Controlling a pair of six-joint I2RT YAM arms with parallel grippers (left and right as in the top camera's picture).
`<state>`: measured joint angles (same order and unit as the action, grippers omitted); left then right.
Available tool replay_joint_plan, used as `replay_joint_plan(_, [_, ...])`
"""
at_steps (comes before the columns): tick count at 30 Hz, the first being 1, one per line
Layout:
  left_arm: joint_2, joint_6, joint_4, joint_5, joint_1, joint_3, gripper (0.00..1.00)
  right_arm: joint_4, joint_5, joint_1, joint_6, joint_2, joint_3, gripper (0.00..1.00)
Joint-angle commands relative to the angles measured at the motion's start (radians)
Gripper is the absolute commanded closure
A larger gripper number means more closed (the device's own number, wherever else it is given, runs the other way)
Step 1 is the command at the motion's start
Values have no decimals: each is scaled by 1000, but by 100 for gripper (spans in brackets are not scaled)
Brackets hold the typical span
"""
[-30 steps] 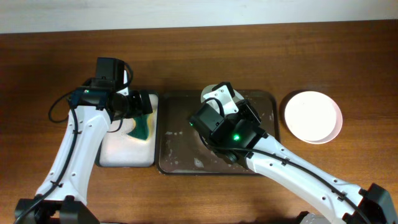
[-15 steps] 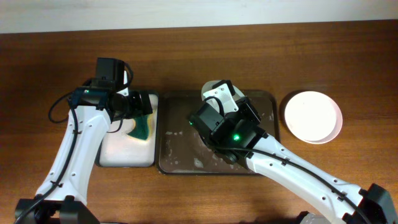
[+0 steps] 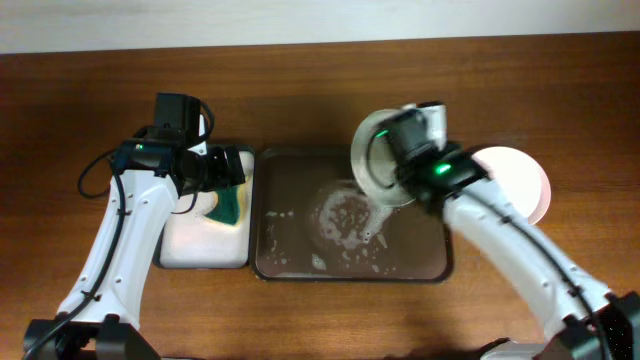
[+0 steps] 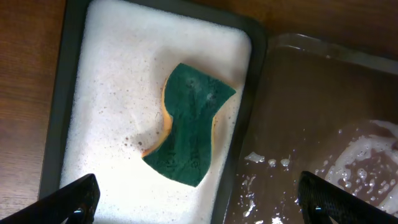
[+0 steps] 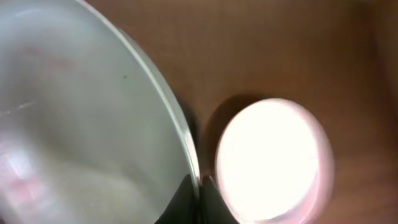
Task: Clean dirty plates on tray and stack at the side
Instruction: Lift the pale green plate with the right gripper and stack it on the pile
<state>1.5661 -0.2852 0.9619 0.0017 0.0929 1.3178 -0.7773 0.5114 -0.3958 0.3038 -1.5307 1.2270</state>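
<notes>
My right gripper is shut on the rim of a white, slightly greenish plate and holds it tilted above the right half of the dark brown tray. In the right wrist view the plate fills the left side, its rim pinched between my fingertips. A white plate stack lies on the table right of the tray, also in the right wrist view. My left gripper is open and empty above the small foam tray. Soapy water lies in the brown tray.
A green sponge lies in white foam in the small black-rimmed tray left of the brown tray. Foam patches float in the brown tray. Wooden table surrounds everything.
My right arm has swung right and moved the raised plate away from the tray's middle, tilting it towards the stack. The tray's soapy centre is now uncovered. The left arm has not moved.
</notes>
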Motion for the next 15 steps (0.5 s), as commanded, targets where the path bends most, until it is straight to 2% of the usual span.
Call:
replay_joint_plan(1, [4, -13, 3, 11, -4, 6, 1, -13, -417, 246, 79, -3, 19, 96])
replay_joint_plan(3, [4, -13, 3, 11, -4, 6, 1, -45, -489, 383, 84, -4, 19, 96])
replay_joint_plan(9, [4, -13, 2, 11, -4, 6, 1, -103, -494, 712, 83, -30, 17, 96])
replay_joint_plan(15, [4, -13, 2, 11, -4, 6, 1, -107, -493, 852, 83, -99, 17, 96])
